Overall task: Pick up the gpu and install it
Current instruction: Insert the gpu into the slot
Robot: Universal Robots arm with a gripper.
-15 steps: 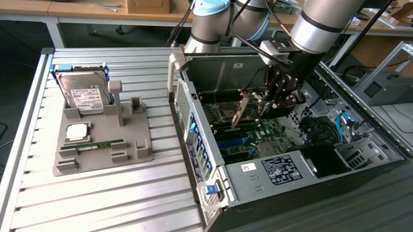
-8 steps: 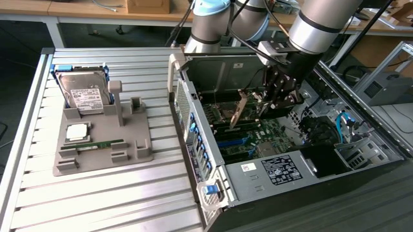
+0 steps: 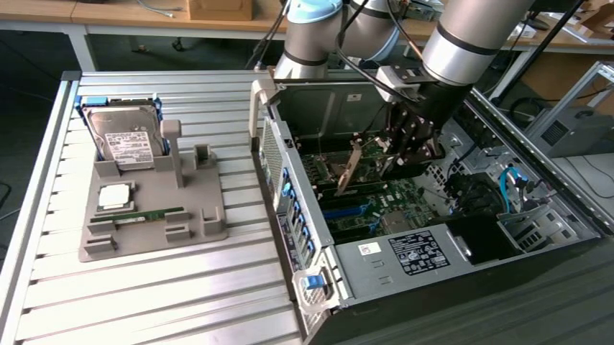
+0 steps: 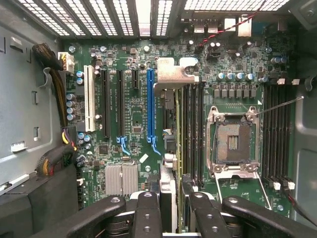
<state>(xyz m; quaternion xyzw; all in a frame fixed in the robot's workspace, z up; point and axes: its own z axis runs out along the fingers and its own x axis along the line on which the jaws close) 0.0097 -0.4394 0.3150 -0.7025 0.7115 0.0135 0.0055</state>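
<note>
The gpu (image 3: 351,167) is a thin brownish card held on edge inside the open computer case (image 3: 384,280), above the green motherboard (image 3: 384,201). My gripper (image 3: 392,159) reaches down into the case and is shut on it. In the wrist view the gpu (image 4: 171,148) appears edge-on between the black fingers (image 4: 147,214) of my gripper (image 4: 174,218), its silver bracket (image 4: 174,75) at the far end. The card hangs just beside the long blue slot (image 4: 150,104), between that slot and the black memory slots (image 4: 193,129). Whether it touches the board I cannot tell.
On the slatted table a grey fixture (image 3: 154,233) holds a silver hard drive (image 3: 125,138), a square processor (image 3: 115,195) and a green RAM stick (image 3: 144,214). Inside the case are the empty processor socket (image 4: 233,141), a heatsink (image 4: 121,179), cable bundles (image 4: 52,84) and blue cables (image 3: 510,183).
</note>
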